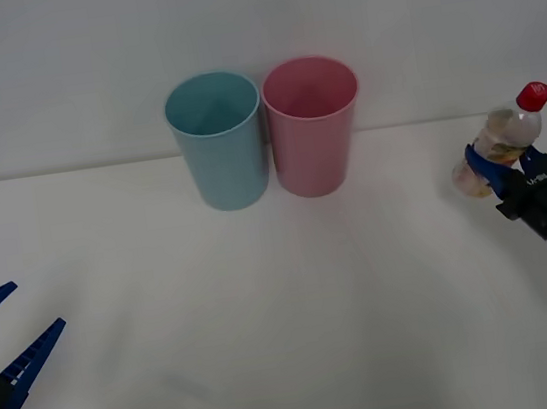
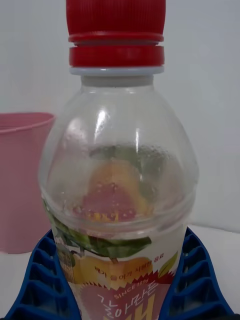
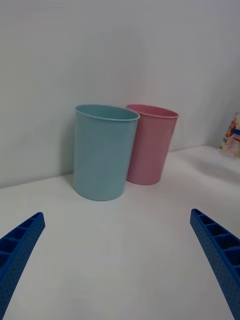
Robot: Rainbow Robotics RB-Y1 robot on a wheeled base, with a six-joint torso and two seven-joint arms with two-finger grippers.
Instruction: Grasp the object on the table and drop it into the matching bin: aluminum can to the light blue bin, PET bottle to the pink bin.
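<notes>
Two blue fingers of the right gripper (image 1: 491, 172) pinched the PET bottle (image 1: 500, 139) above the table (image 1: 268, 316), ready for the pink bin (image 1: 313, 129). The left gripper (image 1: 4, 341) waited, spread wide.

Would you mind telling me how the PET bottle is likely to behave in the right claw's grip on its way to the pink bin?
The PET bottle looks empty and clear, so probably light. Its thin wall may flex between the right claw's ribbed fingers, though the ribs should limit slipping. It is round, so likely to roll if dropped beside the pink bin.
</notes>
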